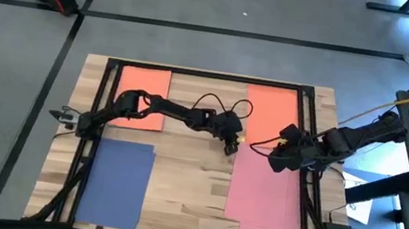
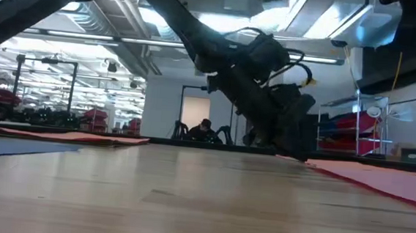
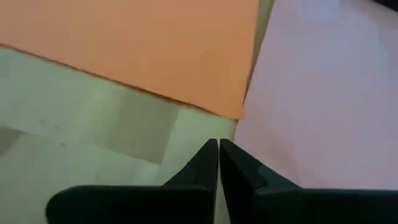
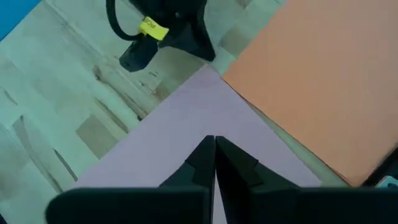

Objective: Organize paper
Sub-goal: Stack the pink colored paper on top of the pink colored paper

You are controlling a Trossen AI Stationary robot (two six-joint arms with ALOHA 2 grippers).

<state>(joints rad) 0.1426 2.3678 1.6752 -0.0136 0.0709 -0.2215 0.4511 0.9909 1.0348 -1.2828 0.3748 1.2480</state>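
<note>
On the near half of the wooden table [image 1: 187,183], a blue stack of paper is lying flat at the left and a pink stack [image 1: 266,187] at the right, well apart from each other. Farther back, the left gripper [image 1: 230,146] is reaching to mid-table, its fingers pressed shut on nothing, tips hovering over bare wood just beside the pink stack's far left corner. The right gripper [image 1: 276,159] is hanging over the far part of that same pink stack, fingers likewise closed and empty. Beyond the pink stack an orange sheet [image 1: 271,106] is sitting at the far right, the two meeting or slightly overlapping at their edges; which one is on top cannot be told. A second orange sheet [image 1: 143,97] is resting at the far left, partly under the left arm.

With paper spread in four places, the sorting appears barely begun. The corner between the grippers looks like the likely target. Doing this well probably means opening the fingers first, then sliding one tip low under the pink corner without dragging the orange sheet along, keeping the two grippers from colliding in such close quarters.
</note>
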